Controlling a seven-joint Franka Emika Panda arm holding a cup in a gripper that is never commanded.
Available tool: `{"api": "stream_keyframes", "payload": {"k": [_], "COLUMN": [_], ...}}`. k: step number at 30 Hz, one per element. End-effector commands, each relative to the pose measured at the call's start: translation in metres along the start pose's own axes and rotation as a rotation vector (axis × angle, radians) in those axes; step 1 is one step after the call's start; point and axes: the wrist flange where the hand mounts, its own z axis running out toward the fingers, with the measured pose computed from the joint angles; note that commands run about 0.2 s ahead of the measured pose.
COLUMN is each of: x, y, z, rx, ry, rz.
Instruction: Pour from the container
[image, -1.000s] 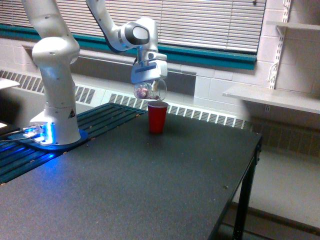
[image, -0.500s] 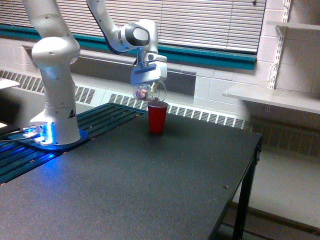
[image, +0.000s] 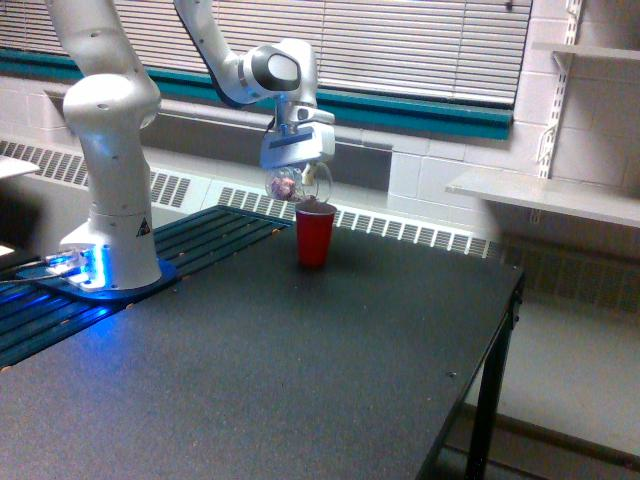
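While the hand (image: 297, 172) grips the tilted container (image: 296, 183) above the red cup (image: 314, 236), no writing is legible.

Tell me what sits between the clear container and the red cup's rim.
Nothing solid shows: in the exterior view the container, held tilted by the gripper, hangs just above the red cup; any falling pieces are too small to tell.

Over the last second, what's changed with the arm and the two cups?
The hand with the clear container has crept slightly upward and toward the exterior view's left, still tilted above the red cup. Brownish-pink pieces remain inside the container. The hand keeps its hold; nothing was released. The red cup and the robot base on the slatted platform have not moved.
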Motion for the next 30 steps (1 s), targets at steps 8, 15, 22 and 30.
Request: {"api": "stream_keyframes", "payload": {"k": [8,15,22,30], "x": [0.0027,0.0006,0.0014,-0.0031], "y": [0.0002,-0.0002,0.0033,0.0011], "z": [-0.0008,0.0007,0.0001,0.0005], "rx": [-0.02,-0.027,-0.034,-0.037], "ry": [-0.005,-0.014,-0.016,-0.022], "rz": [-0.036,-0.05,-0.05,-0.058]}}
